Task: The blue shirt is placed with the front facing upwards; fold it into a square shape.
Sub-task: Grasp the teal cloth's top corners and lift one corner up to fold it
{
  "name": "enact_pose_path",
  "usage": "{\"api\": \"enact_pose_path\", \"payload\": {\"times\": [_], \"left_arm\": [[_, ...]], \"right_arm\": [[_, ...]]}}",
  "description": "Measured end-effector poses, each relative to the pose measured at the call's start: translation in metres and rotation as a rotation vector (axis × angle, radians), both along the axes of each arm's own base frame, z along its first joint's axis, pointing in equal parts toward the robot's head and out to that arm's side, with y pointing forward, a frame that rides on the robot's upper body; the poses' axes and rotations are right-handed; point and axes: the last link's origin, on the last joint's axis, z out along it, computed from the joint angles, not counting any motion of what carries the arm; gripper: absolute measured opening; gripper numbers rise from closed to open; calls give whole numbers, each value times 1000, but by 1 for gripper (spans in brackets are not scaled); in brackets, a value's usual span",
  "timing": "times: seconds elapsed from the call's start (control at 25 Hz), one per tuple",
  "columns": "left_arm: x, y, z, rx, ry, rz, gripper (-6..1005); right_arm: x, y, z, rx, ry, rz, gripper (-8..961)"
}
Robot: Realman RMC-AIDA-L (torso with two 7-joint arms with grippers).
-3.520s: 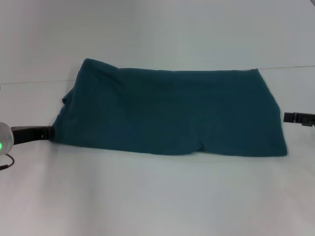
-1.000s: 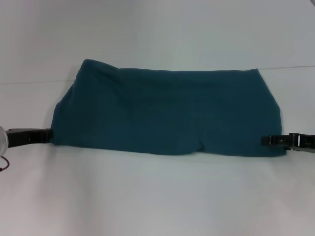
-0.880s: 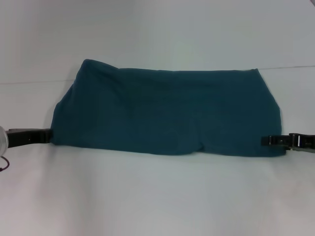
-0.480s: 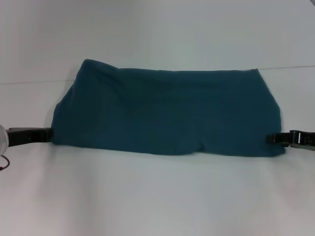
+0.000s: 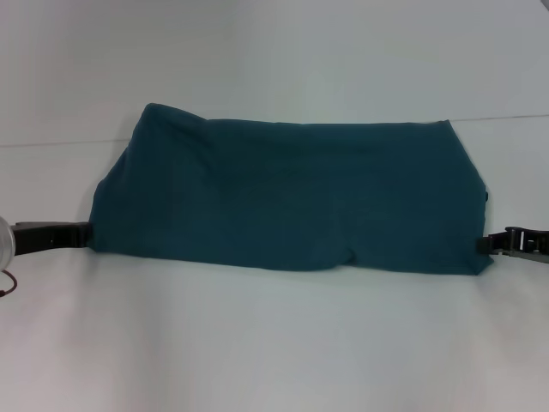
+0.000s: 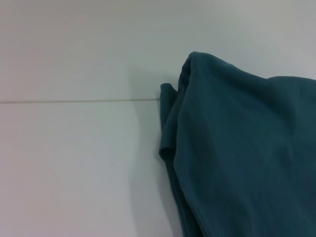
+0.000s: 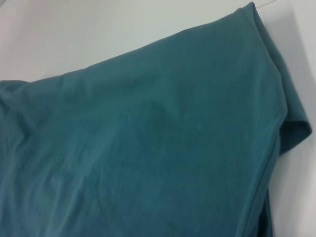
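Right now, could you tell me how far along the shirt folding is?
Done: the blue shirt lies folded into a wide band, plain side up. In hand: the left claw and right claw sit at its two near corners. Left: folding the ends in to make a square.

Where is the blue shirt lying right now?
In the head view the shirt lies folded across the middle of the white table, with the left gripper and right gripper at its near corners.
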Motion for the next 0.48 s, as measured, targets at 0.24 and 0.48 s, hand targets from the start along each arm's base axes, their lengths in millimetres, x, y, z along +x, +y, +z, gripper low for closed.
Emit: {"api": "enact_pose_path", "payload": {"times": [0.24, 0.48], "left_arm": [[1, 1, 0, 0, 0, -4, 1], [2, 2, 0, -1, 0, -6, 0]], "right_arm": [[1, 0, 1, 1, -1, -2, 102], [1, 0, 1, 1, -1, -2, -1]]}}
